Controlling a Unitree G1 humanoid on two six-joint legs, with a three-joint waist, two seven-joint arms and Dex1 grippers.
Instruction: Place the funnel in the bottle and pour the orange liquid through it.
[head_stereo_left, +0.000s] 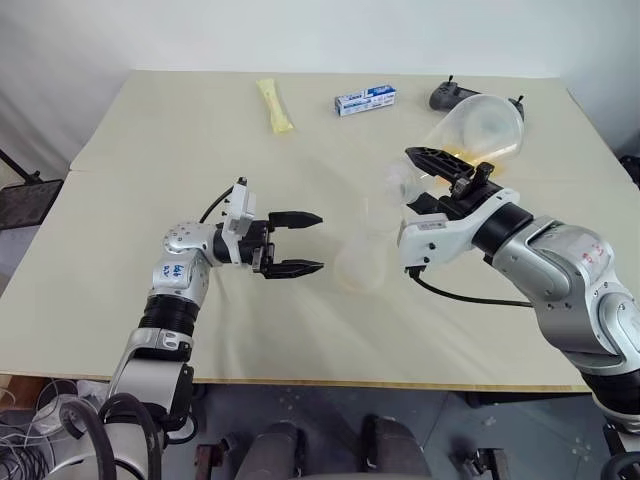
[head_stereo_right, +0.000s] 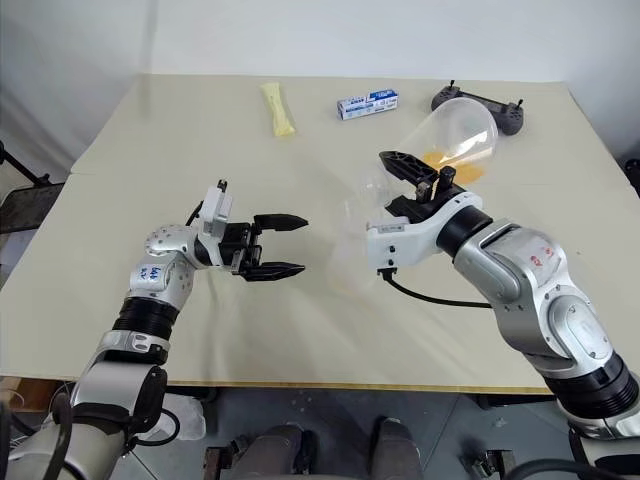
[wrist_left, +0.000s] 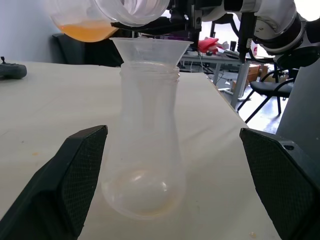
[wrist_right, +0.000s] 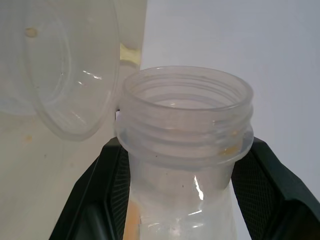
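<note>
The funnel sits in the neck of the bottle, which stands on the table between the two arms, so that step looks done. The right gripper clamps the neck of the big flask, tipped mouth-down just over the funnel. The orange liquid pools in its belly; only a faint tint at the bottle's base, so pouring has barely begun. The left gripper waits wide open beside the bottle.

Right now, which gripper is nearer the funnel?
Right. The right gripper, shut on the large flask, tilts its mouth just over the funnel. The open left gripper sits beside the bottle, lower down.
</note>
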